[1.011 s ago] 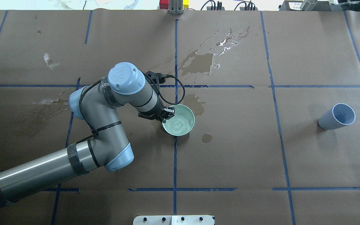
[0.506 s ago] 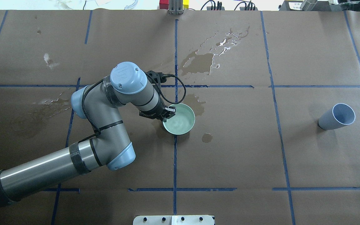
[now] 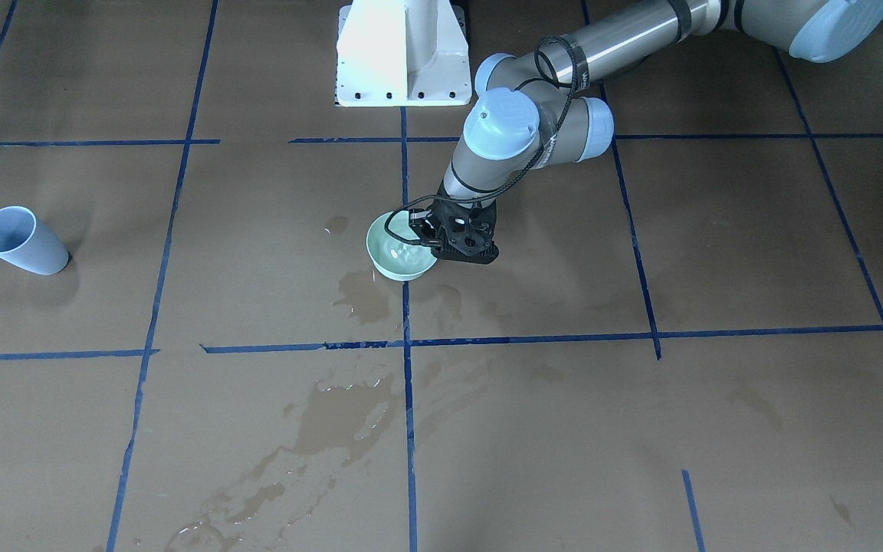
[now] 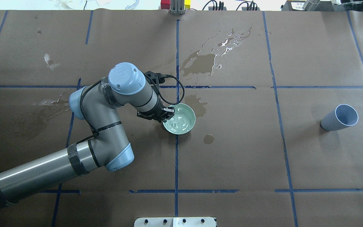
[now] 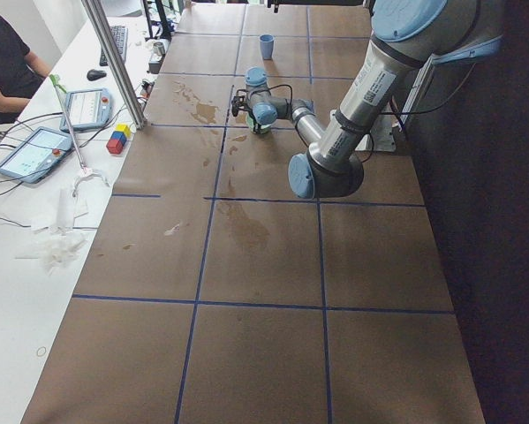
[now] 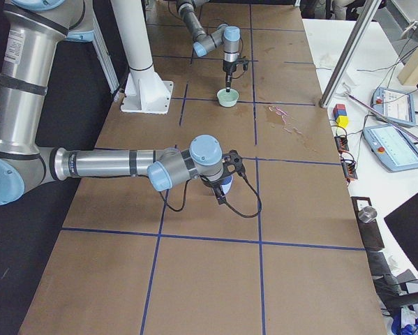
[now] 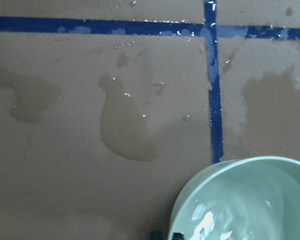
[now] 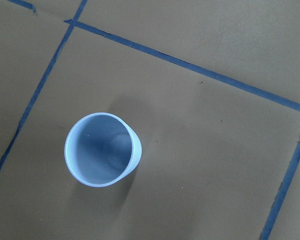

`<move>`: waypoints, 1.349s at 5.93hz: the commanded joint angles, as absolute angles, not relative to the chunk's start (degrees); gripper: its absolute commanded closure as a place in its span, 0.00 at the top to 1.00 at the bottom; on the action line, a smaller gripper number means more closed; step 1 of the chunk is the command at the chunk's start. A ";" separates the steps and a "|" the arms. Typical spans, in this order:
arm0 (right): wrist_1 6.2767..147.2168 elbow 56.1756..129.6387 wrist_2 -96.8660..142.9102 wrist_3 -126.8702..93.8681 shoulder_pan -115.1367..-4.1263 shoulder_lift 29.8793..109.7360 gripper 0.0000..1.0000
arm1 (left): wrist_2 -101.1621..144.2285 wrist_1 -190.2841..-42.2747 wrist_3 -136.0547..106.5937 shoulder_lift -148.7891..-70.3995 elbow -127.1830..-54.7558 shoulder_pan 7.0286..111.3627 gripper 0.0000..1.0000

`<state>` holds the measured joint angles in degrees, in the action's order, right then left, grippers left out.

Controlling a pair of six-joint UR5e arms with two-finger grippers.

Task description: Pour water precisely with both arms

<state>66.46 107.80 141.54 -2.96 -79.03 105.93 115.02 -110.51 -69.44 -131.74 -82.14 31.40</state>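
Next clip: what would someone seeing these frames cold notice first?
First, the left gripper clamped on the rim of a pale green round bowl near the table's middle, with rippling clear water inside. Around it, dark wet stains blotch the brown paper table cover. A pale blue plastic cup stands alone far to the robot's right.

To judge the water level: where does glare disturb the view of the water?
Overhead view: white glints streak the water in the bowl. Left wrist view: one bright patch at the bottom edge. Front view: small glints; the left gripper hides part of it.
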 commanded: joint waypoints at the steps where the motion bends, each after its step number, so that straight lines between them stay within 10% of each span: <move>1: 63.12 107.84 141.33 -7.20 -78.66 106.08 1.00 | 114.96 -110.57 -69.78 -131.22 -82.70 31.46 0.90; 8: 26.40 107.93 121.41 -38.57 -60.07 115.74 1.00 | 113.91 -110.48 -74.09 -114.82 -108.95 34.80 0.99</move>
<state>30.93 107.93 125.24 -36.18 -64.12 114.11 114.13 -110.48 -73.85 -118.09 -105.52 34.39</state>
